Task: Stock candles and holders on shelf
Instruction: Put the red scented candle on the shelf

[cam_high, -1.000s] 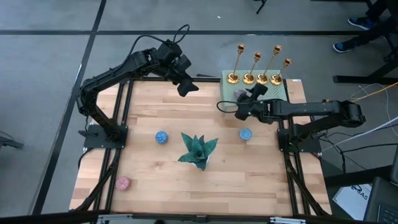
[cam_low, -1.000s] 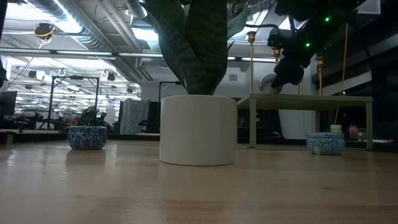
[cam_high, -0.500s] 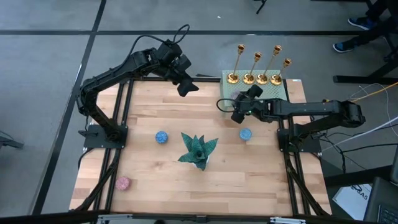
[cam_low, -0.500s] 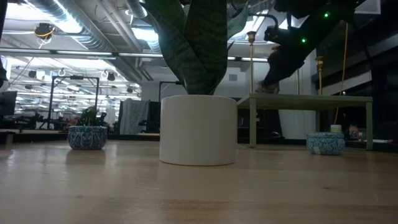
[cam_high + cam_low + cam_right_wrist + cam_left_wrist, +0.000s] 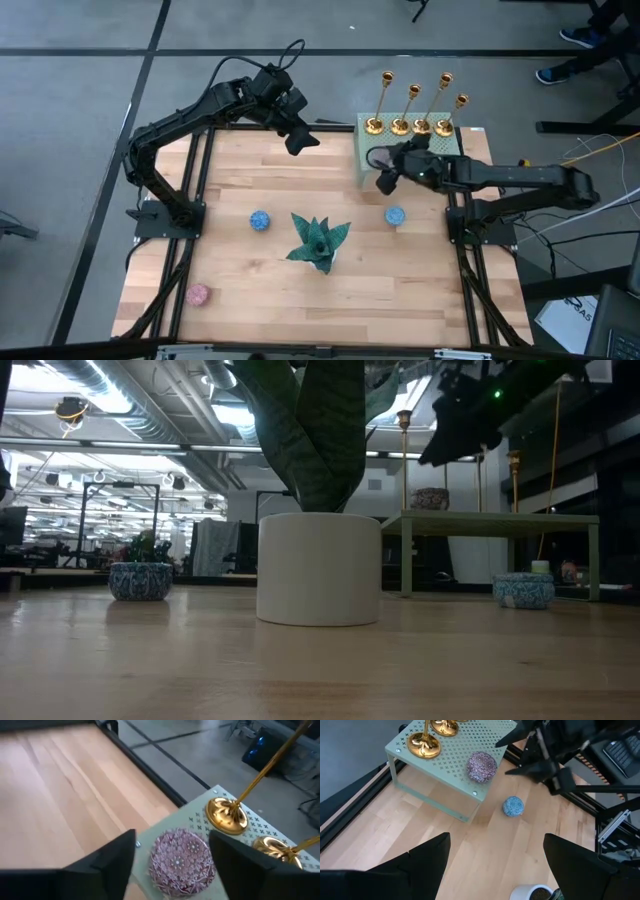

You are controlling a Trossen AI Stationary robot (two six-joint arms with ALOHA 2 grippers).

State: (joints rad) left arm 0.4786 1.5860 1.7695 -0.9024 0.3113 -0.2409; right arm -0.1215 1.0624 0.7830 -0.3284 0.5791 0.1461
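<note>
Mauve-grey candle point(image 5: 481, 767): resting flat on the shelf top near its front corner, apart from the gold bases; no fingers touching it.
Shelf point(image 5: 448, 148): pale green perforated stand at the table's far right corner; front strip of its top largely bare, back edge taken.
Holders point(image 5: 409, 126): four gold candlesticks in a row along the shelf's back edge, all upright.
Right gripper point(image 5: 172, 851): hovering just above the mauve-grey candle, fingers spread wide to either side of it, nothing held.
Left gripper point(image 5: 495, 852): poised high over the far middle of the table, fingers parted and empty, looking down toward the shelf.
Step in hand: by judgement, clearing away from the placed candle and going for another.
Doing it well: lift straight up before swinging away; keep the fingers spread so neither pad drags the candle toward the shelf edge; avoid the tall stems behind.
Next target: likely the blue candle point(image 5: 395, 215) on the wood just in front of the shelf, nearest to the right arm.
Others waiting: second blue candle point(image 5: 260, 220) left of the teal plant ornament point(image 5: 319, 241); pink candle point(image 5: 198, 294) near the front left corner.
Risk: crowding the candle sitting close to the corner; place later ones farther along the bare front strip.
</note>
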